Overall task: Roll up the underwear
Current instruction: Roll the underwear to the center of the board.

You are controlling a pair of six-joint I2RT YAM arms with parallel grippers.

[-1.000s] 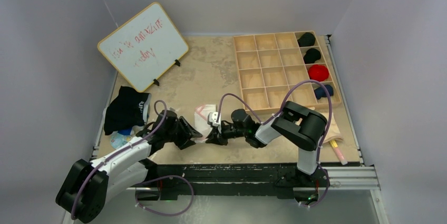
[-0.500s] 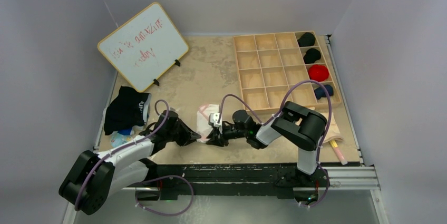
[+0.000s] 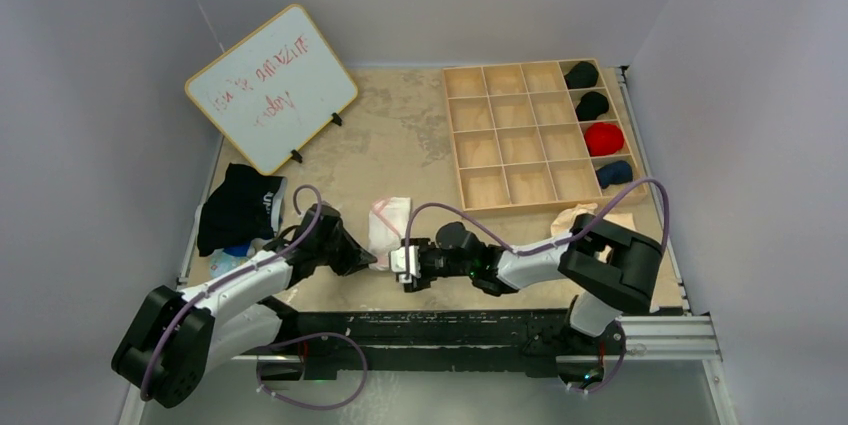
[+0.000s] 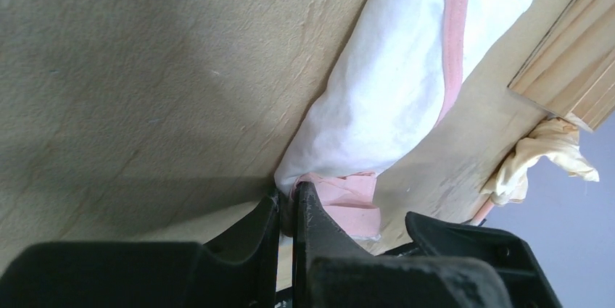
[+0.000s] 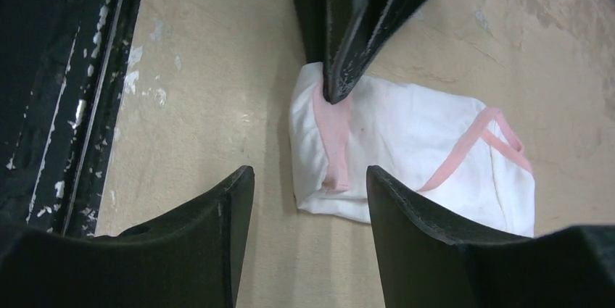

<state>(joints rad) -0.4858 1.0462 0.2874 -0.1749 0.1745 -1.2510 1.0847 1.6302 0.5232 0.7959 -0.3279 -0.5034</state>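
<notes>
The underwear (image 3: 388, 225) is white with pink trim and lies folded into a narrow strip on the table, near its front edge. My left gripper (image 3: 372, 261) is shut on its near left corner; in the left wrist view the jaws (image 4: 289, 199) pinch the pink band of the underwear (image 4: 391, 98). My right gripper (image 3: 405, 268) hovers just off the near end, open and empty. In the right wrist view its fingers (image 5: 308, 172) frame the near edge of the underwear (image 5: 406, 148) without touching it, and the left fingers (image 5: 341, 69) press the far corner.
A wooden compartment tray (image 3: 450, 125) stands at the back right, with black (image 3: 580, 74), black (image 3: 592, 105), red (image 3: 604, 138) and dark blue (image 3: 613, 174) rolls in its right column. A whiteboard (image 3: 270, 85) leans at the back left. Dark clothes (image 3: 238, 207) lie left, a beige cloth (image 3: 580, 217) right.
My left gripper closed on the underwear's near corner. My right gripper opened, let go of the cloth and turned at the wrist, staying close to the cloth.
</notes>
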